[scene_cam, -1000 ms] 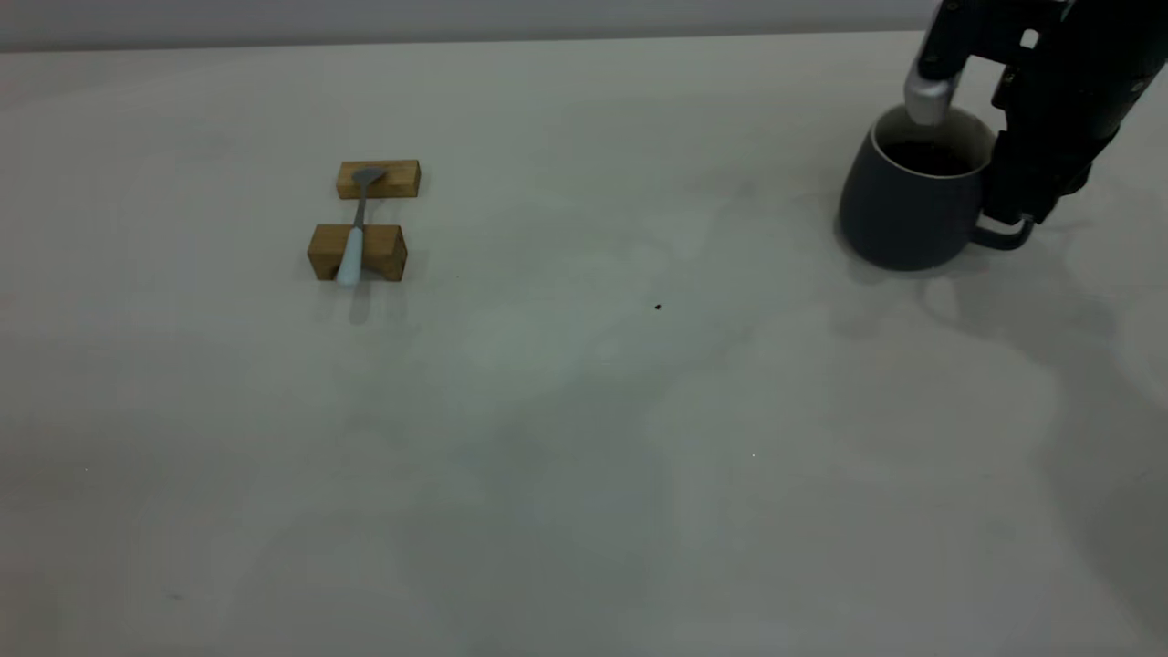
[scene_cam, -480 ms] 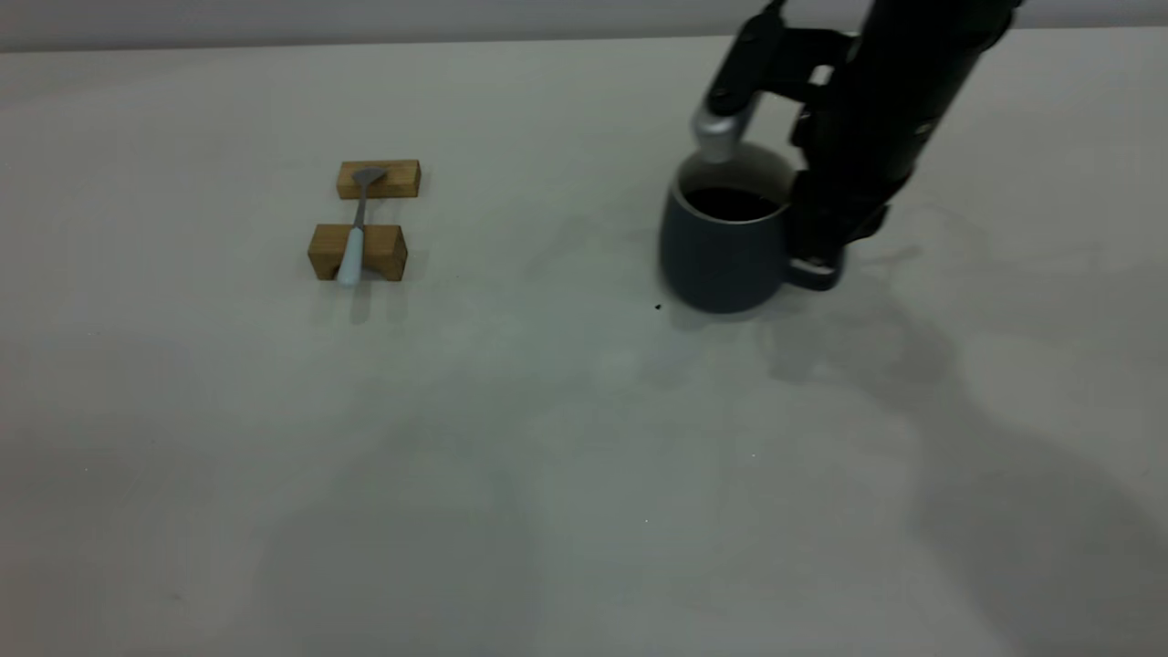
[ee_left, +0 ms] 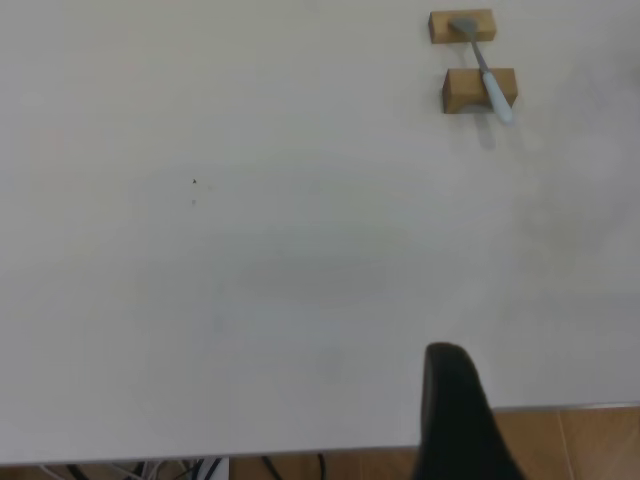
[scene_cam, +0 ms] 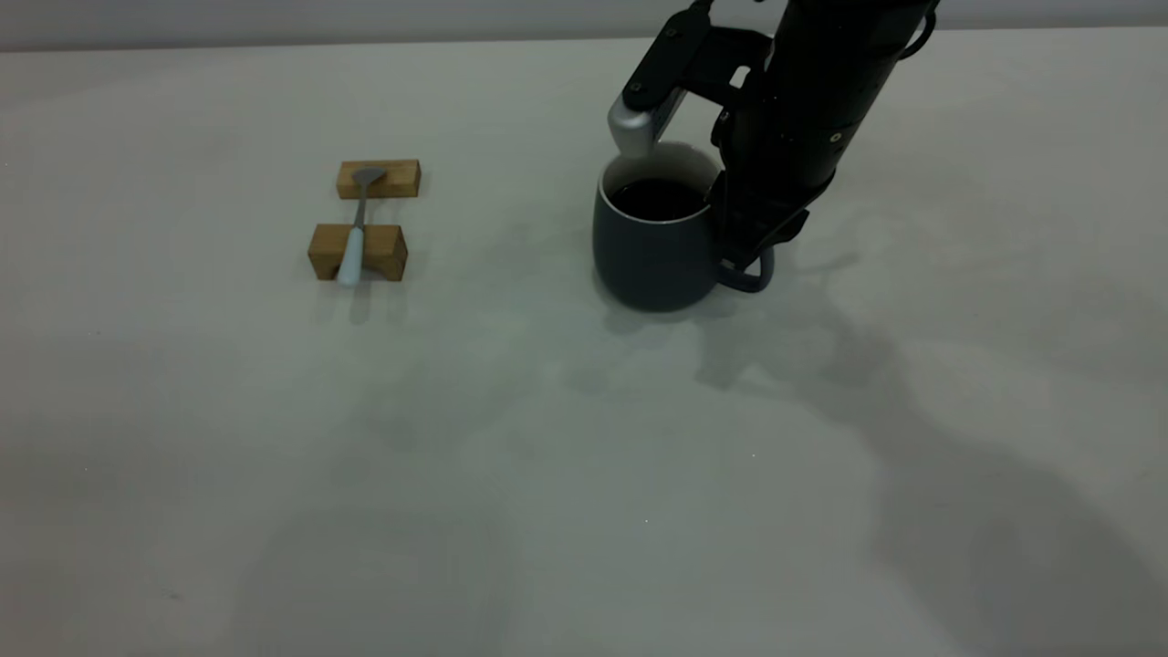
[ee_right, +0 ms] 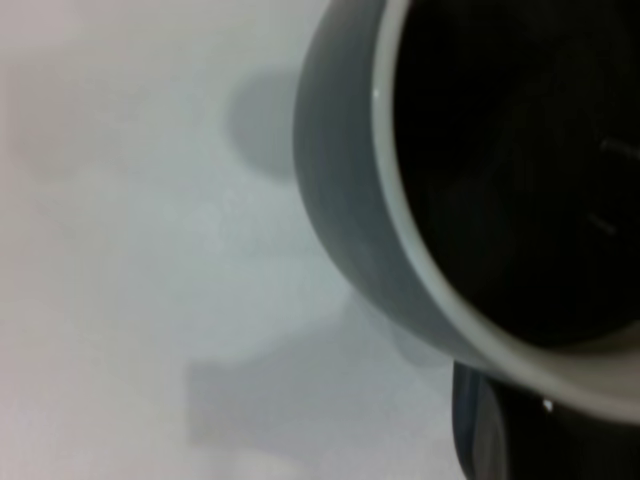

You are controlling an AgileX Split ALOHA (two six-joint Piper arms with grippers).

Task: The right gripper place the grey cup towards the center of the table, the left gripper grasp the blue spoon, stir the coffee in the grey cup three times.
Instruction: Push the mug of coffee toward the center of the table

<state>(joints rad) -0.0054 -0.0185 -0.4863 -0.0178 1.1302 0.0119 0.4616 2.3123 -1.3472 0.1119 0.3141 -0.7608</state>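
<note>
Ext. view: right tool (scene_cam: pixel 750 246) is down at the handle side of the grey cup (scene_cam: pixel 650 251), fingers clamped on the loop handle, w/ the black arm rising up and to the right behind it and its silver-grey cylindrical part just above the cup's far rim. Cup stands upright on the table (scene_cam: pixel 584 456), roughly mid-table, a bit right of centre and toward the far half; handle faces right. Coffee (scene_cam: pixel 659 198) shows as a dark glossy round surface inside, below the pale rim. Blue spoon (scene_cam: pixel 352 242) is well apart to the cup's left, lying across two wooden blocks (scene_cam: pixel 359 253): light-blue handle on the nearer block, overhanging its near edge, metal neck bridging the gap, bowl resting on the farther block. Blocks sit one behind the other, close but apart. Left wrist view: same spoon (ee_left: pixel 485 75) on the blocks (ee_left: pixel 479 90) far off across bare table (ee_left: pixel 250 280); only one dark finger of the left tool (ee_left: pixel 455 420) shows, near the table's edge, away from everything, so can't tell if it's wide or narrow. Right wrist view: close on the cup (ee_right: pixel 350 230), pale rim curving round the black coffee (ee_right: pixel 510 170), grey wall over the table (ee_right: pixel 130 300), dark tool part next to the cup wall.
</note>
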